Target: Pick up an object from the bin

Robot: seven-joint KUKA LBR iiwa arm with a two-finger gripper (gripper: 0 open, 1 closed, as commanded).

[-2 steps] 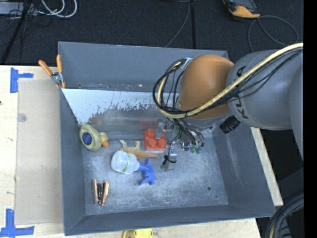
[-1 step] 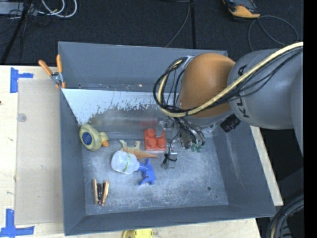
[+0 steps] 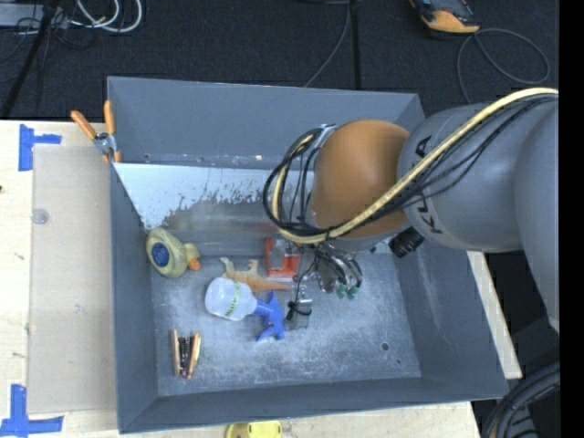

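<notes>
We see a grey bin (image 3: 365, 359). The arm (image 3: 497, 190) reaches in from the right, its orange-capped wrist bent down over the bin's middle. Its tool (image 3: 299, 307) hangs just right of a small blue toy (image 3: 268, 321) on the floor; we cannot tell whether the tool is open or closed. A white bottle (image 3: 228, 299) lies left of the toy.

One white bottle (image 3: 228, 299), one blue toy (image 3: 268, 319)
</notes>
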